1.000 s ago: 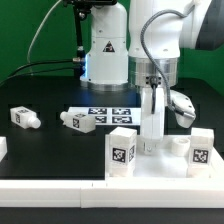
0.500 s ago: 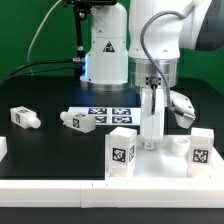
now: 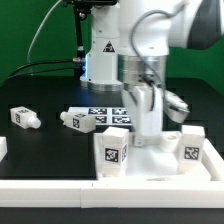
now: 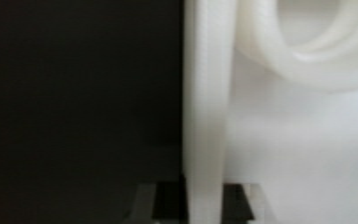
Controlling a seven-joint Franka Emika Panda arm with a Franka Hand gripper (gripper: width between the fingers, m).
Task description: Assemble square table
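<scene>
At lower right the gripper (image 3: 148, 132) clamps the table top (image 3: 150, 168) by its raised rim; a loose leg (image 3: 25, 118) lies far left.

square table top (image 3: 150, 166) looks like smooth white plastic with a slight sheen, same for the stubby legs (image 3: 80, 121), desk (image 3: 45, 150) is matt black, marker board (image 3: 105, 113) is flat matt white
</scene>
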